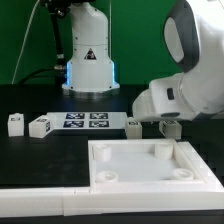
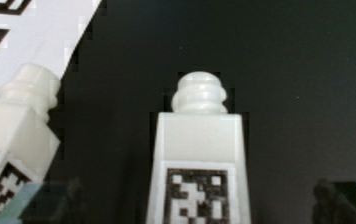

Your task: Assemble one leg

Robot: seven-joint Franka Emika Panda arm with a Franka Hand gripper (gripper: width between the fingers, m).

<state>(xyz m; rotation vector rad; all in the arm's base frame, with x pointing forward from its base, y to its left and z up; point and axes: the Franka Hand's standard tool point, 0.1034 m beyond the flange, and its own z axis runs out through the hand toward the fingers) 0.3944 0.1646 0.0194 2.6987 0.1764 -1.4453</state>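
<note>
Black table (image 1: 40, 150), tool (image 2: 187, 203) apparently straddling leg (image 2: 201, 150), fingertips (image 2: 347, 200) cropped

place: robotics lab | robot base (image 1: 88, 62) | marker board (image 1: 85, 121) | black table (image 1: 40, 160)

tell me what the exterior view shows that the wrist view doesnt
Only the exterior view: the white tray with round sockets, the arm, and two legs at the exterior view's left. Only the wrist view: one leg close up, its ridged tip and tag, lying between the open gripper's fingers. Both: legs lying on the black table and the marker board.
</note>
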